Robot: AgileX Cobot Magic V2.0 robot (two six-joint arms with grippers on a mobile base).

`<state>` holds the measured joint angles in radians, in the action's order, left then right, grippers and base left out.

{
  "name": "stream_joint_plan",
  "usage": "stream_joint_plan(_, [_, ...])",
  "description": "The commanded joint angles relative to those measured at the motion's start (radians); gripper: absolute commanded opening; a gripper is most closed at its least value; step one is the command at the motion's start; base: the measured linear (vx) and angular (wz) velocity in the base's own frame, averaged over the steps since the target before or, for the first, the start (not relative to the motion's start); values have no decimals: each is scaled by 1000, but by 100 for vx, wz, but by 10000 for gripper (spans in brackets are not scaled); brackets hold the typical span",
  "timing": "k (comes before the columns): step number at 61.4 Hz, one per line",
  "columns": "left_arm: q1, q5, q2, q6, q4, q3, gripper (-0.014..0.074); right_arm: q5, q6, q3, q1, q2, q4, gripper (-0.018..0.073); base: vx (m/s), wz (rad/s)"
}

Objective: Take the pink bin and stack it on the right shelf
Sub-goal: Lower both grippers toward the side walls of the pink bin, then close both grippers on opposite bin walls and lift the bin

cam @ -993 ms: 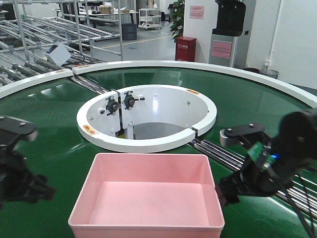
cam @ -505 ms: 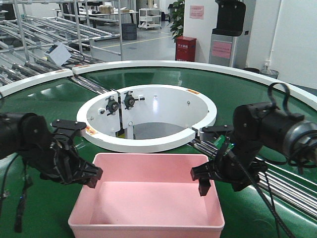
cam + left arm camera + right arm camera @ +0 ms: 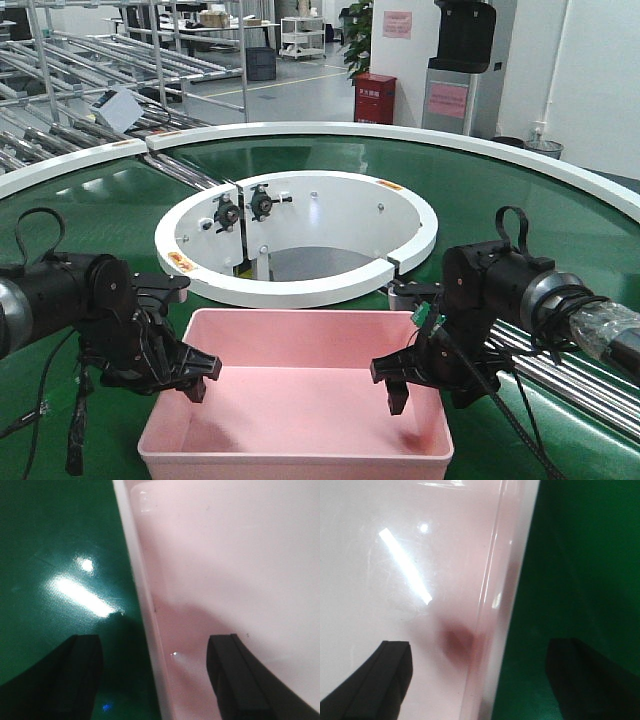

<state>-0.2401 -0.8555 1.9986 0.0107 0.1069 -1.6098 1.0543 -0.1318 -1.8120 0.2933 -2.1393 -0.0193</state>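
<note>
Shallow pale-pink plastic bin (image 3: 300, 400) found resting on green curved conveyor belt (image 3: 500, 200) | left gripper (image 3: 160, 680) spread wide astride left wall | right gripper (image 3: 482, 680) spread wide astride right wall | pink wall notices (image 3: 397, 24) illegible

One pink bin (image 3: 300, 400), two grippers (image 3: 185, 380) (image 3: 420, 388), one conveyor (image 3: 100, 215).

Print on the pink notice (image 3: 396, 24) and orange stickers (image 3: 181, 263) is unreadable.
</note>
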Motion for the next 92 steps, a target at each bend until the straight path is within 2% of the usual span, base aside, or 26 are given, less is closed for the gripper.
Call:
stream_joint_plan(1, [-6,26,-47,14,4,-35,537,-36,-1,-34,-3,60,3,547,0,0])
stream_joint_plan(12, [-6,20,-39,15,4,-35,452,-28,-11,-34,-3,60,2,447,0,0])
stream_joint_plan(25, [-6,38,-39,31,3,-35,293,-28,-39,-34,-3,60,3,286,0,0])
stream_joint_plan(32, [-6,43,-39,73,-33,-35,213,-30,-69,-34,-3,60,11,226,0,0])
stream_joint_plan(41, [-6,25,-39,114,-107,-35,146,-30,-84,-34,-3,60,19,198,0,0])
stream_joint_plan(49, [-6,16,-43,147,-142,-35,123,-32,-84,-34,-3,60,19,179,0,0])
stream_joint_plan(69, [-6,-12,-101,148,-142,-62,118,-45,-84,-34,-3,101,19,25,0,0])
stream_joint_plan(77, [-7,-29,-138,148,-142,-80,119,-53,-82,-34,1,163,19,4,0,0])
stream_joint_plan(85, [-10,-39,-204,145,-142,-80,119,-67,-95,-28,36,240,124,9,0,0])
stream_joint_plan(92, [-19,-31,-276,154,-151,-53,119,-51,-160,-28,90,294,260,12,0,0])
